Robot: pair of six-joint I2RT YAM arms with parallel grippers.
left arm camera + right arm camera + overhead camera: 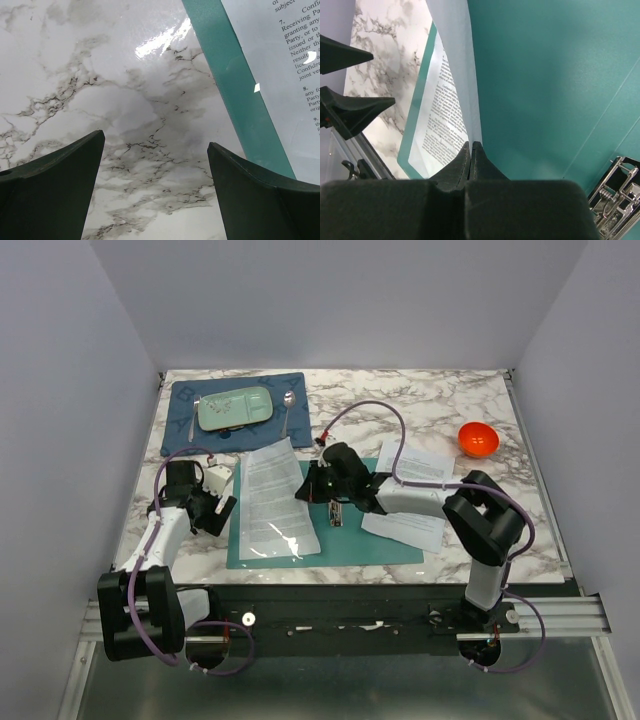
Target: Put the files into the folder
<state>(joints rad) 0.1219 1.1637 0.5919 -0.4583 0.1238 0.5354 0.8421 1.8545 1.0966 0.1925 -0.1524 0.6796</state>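
The teal folder (350, 540) lies open on the marble table, its metal clip (335, 512) at the spine. One white printed sheet (272, 500) rests on its left half, its top past the folder's far edge. My right gripper (305, 490) is shut on that sheet's right edge; in the right wrist view the gripper (470, 145) pinches the sheet (445, 110) over the folder (545, 75), with the clip (617, 200) nearby. More sheets (415, 495) lie partly on the folder's right half, under the right arm. My left gripper (222, 510) is open and empty over marble, left of the folder edge (240, 100).
A dark blue placemat (180, 425) at the back left holds a pale green tray (235, 408), a spoon (288, 405) and a fork. An orange bowl (478, 439) stands at the back right.
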